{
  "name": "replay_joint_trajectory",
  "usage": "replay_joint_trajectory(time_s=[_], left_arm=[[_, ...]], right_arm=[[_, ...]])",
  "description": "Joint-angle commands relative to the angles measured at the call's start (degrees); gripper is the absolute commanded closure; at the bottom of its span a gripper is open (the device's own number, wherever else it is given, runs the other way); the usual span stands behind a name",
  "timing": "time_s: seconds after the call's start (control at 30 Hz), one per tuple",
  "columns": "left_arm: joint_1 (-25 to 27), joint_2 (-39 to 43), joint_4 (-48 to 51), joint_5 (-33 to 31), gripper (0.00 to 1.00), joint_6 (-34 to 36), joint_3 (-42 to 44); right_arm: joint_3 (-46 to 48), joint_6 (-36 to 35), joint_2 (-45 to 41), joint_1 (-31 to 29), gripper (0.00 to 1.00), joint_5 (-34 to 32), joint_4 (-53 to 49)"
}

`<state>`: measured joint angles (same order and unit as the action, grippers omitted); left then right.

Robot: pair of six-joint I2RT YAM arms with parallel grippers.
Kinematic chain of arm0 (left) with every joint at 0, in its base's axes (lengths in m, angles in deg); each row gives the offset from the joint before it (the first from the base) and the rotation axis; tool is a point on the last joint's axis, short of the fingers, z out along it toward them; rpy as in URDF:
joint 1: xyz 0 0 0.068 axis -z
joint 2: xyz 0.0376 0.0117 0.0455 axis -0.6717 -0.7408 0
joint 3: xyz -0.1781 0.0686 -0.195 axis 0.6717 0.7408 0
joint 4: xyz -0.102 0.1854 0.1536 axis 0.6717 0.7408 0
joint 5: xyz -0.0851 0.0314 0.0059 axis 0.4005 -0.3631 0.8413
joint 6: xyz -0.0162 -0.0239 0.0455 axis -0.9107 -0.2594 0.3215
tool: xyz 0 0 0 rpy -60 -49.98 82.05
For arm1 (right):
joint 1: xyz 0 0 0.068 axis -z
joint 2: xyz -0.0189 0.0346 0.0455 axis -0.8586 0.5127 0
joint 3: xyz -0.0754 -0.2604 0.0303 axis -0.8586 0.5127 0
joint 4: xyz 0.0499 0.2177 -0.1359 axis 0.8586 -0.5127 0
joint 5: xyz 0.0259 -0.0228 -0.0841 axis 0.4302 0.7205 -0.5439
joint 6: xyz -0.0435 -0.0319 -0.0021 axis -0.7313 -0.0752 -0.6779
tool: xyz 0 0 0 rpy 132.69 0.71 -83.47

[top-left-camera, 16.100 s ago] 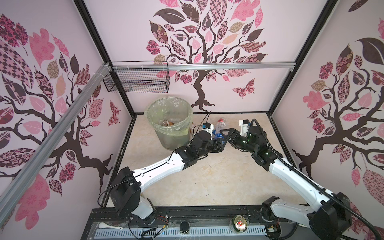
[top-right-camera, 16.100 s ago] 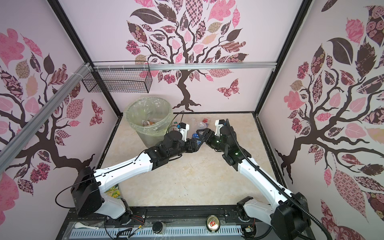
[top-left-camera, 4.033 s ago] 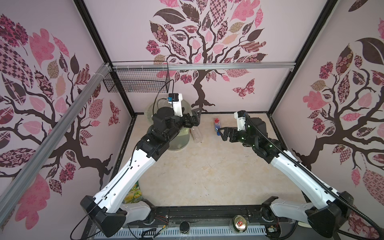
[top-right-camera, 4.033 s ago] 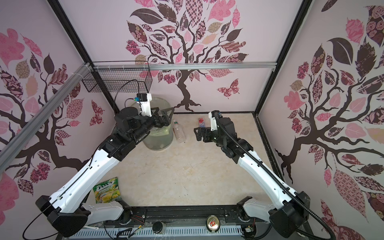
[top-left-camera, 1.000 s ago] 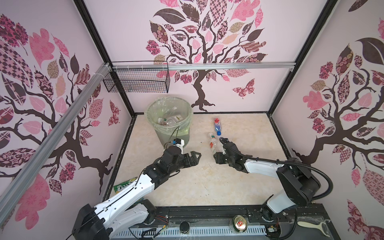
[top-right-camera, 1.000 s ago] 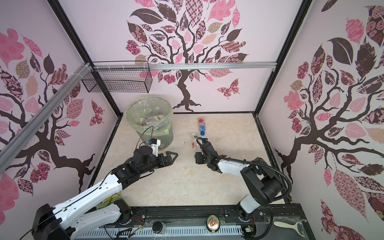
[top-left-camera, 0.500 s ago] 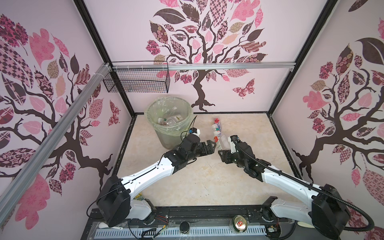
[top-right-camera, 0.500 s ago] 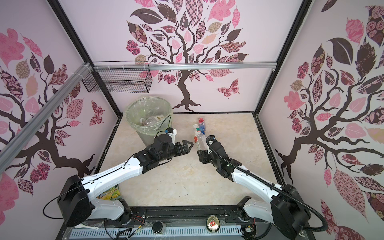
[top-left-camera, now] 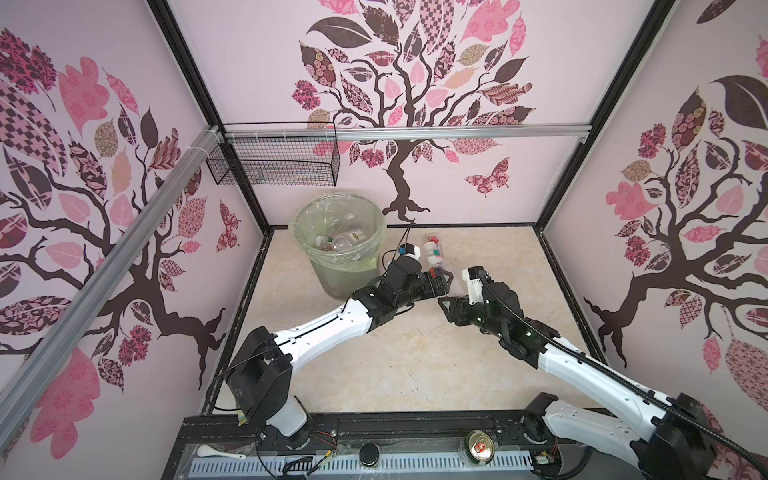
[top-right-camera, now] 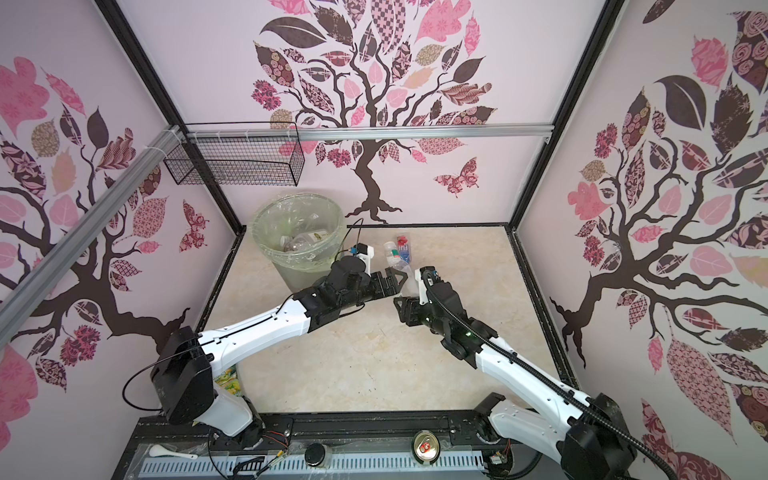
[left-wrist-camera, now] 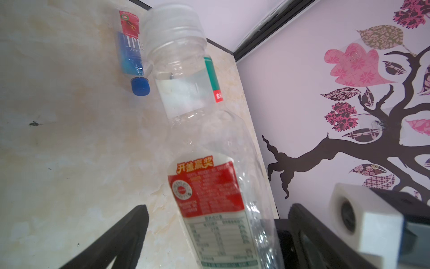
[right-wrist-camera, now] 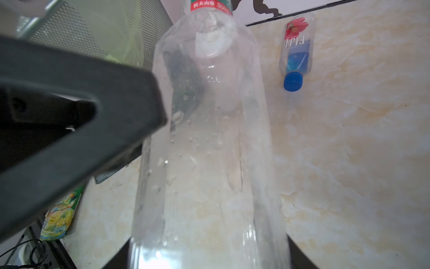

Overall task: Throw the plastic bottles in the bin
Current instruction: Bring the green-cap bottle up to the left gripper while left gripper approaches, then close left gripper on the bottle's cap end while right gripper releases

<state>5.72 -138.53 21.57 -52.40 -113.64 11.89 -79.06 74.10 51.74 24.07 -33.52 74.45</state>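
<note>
Two bottles are outside the bin (top-left-camera: 347, 279) (top-right-camera: 291, 276), and several more bottles (top-left-camera: 348, 241) (top-right-camera: 306, 241) lie inside it on the clear liner.

1. Right gripper (top-left-camera: 451, 300) (top-right-camera: 409, 301) (right-wrist-camera: 208, 246): the jaws are clamped on the base end of the clear bottle (top-left-camera: 432, 259) (top-right-camera: 397, 262) (left-wrist-camera: 209, 181) (right-wrist-camera: 209, 139).
   - The clear bottle has a white cap and a red-and-white label.
   - It sits to the right of the bin in both top views, near the bin's wall but apart from it.
   - It is tilted, with the cap end pointing away from the right gripper.
   - It appears raised off the floor.

2. Left gripper (top-left-camera: 445, 286) (top-right-camera: 397, 284) (left-wrist-camera: 217, 207): the jaws are spread wide, with one finger on each side of the clear bottle's labelled section.
   - The pictures do not show whether either finger touches the clear bottle.
   - The left arm reaches past the front of the bin, close to its wall.

3. Blue-capped bottle (top-left-camera: 434, 240) (top-right-camera: 402, 248) (left-wrist-camera: 130, 53) (right-wrist-camera: 296, 51): it lies on its side on the floor.
   - It is to the right of the bin and farther from the bin than the clear bottle.
   - The right wrist view shows a gap between it and the clear bottle.

4. Other items:
   - The wire basket (top-left-camera: 274, 166) (top-right-camera: 232, 164) hangs on the wall above the bin.
   - The can (top-left-camera: 478, 446) (top-right-camera: 424, 446) stands on the front rail, well apart from the bin.
</note>
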Motion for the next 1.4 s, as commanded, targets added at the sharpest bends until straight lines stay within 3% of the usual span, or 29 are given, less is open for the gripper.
replay_joint_trajectory(time_s=[0.0,0.57,0.8,0.93,1.1,1.37], left_arm=[[-0.02,-0.65,-1.28,-1.12,0.03,-0.41,-2.86],[-0.02,-1.45,-3.42,-4.44,0.19,-0.54,-2.74],[0.03,-2.22,-3.43,-3.24,0.36,0.03,-3.43],[0.0,-1.66,-3.38,-3.49,0.44,0.33,-2.72],[0.01,-0.43,-0.42,-5.9,0.44,2.95,-3.87],[-0.3,-0.07,12.35,-11.1,0.44,13.23,-13.14]], right_arm=[[-2.47,0.91,-2.36,-0.11,0.4,1.59,-0.51],[0.52,1.0,-7.75,-0.13,0.4,5.19,-0.39],[2.22,1.29,-8.58,-0.11,0.4,5.67,0.53],[2.29,1.47,-8.4,-0.09,0.36,6.19,0.67],[1.96,1.71,-8.87,-0.14,0.27,6.54,0.38],[-1.71,-2.12,-10.66,-0.13,0.14,3.21,-3.58]])
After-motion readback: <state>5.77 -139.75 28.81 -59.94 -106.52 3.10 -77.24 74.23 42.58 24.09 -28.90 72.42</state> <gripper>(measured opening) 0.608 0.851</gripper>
